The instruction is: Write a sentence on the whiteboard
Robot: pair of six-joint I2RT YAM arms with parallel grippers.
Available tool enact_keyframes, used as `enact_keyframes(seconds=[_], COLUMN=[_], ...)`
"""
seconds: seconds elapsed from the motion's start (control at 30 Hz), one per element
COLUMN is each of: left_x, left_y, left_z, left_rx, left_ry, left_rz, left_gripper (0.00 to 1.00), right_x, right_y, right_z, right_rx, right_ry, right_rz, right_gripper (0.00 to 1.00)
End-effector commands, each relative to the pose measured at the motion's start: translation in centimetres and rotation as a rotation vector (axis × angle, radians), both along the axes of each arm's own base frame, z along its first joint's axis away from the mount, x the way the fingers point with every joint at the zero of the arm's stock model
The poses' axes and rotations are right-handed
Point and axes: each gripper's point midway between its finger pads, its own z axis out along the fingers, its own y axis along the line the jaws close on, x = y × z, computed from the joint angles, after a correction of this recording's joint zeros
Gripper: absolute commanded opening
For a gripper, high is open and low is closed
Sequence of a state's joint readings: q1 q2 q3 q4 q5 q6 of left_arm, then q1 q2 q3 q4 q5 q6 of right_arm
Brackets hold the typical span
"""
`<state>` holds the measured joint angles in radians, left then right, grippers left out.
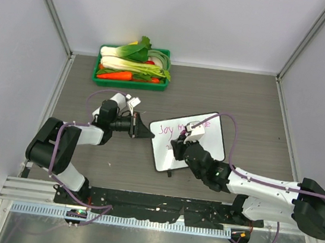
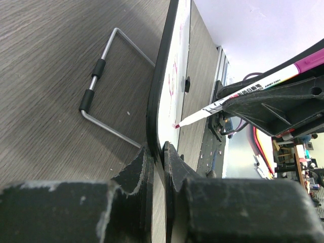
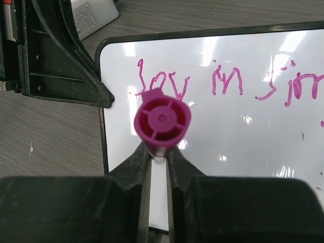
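The whiteboard [image 1: 167,155] lies tilted at mid-table. My left gripper [image 1: 143,130] is shut on its left edge, and in the left wrist view the fingertips [image 2: 158,152] pinch the dark rim of the whiteboard [image 2: 169,86]. My right gripper [image 1: 182,145] is shut on a pink marker [image 3: 162,120], seen end-on over the whiteboard [image 3: 243,147]. The marker [image 2: 243,91] has its tip against the white face. The sentence [image 3: 217,83] reads "Joy in" plus a longer word ending in "e" in pink, and also shows in the top view [image 1: 166,128].
A green tray [image 1: 131,85] of vegetables stands at the back left. The board's wire stand [image 2: 101,81] rests on the wooden table behind the board. Enclosure walls close in the left, right and back.
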<state>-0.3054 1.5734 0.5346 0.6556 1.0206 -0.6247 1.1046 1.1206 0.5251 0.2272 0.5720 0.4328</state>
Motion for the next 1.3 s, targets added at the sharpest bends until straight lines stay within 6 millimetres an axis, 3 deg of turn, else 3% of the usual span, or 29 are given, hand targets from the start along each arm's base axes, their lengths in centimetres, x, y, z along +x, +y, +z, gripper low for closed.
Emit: enact_keyframes(seconds=[0.0, 0.37, 0.7, 1.07, 1.27], left_x=[-0.7, -0.7, -0.7, -0.7, -0.7], left_y=[-0.1, -0.1, -0.1, -0.1, -0.1], left_z=[-1.4, -1.3, -1.3, -1.4, -1.3], left_rx=[0.029, 0.027, 0.028, 0.029, 0.029], left_ry=[0.001, -0.003, -0.003, 0.001, -0.002], left_rz=[-0.027, -0.028, -0.027, -0.027, -0.027], left_gripper=[0.00, 0.00, 0.00, 0.00, 0.00], right_x=[-0.7, -0.5, 0.0, 0.1, 0.9], right_y=[-1.1, -0.1, 0.6, -0.1, 0.0], right_z=[-2.6, -2.0, 0.4, 6.3, 6.1], right_rx=[-0.078, -0.015, 0.064, 0.169, 0.129], right_ry=[0.046, 0.048, 0.029, -0.074, -0.084], right_rz=[0.002, -0.006, -0.028, -0.027, -0.051], right_gripper=[0.01, 0.01, 0.02, 0.01, 0.02])
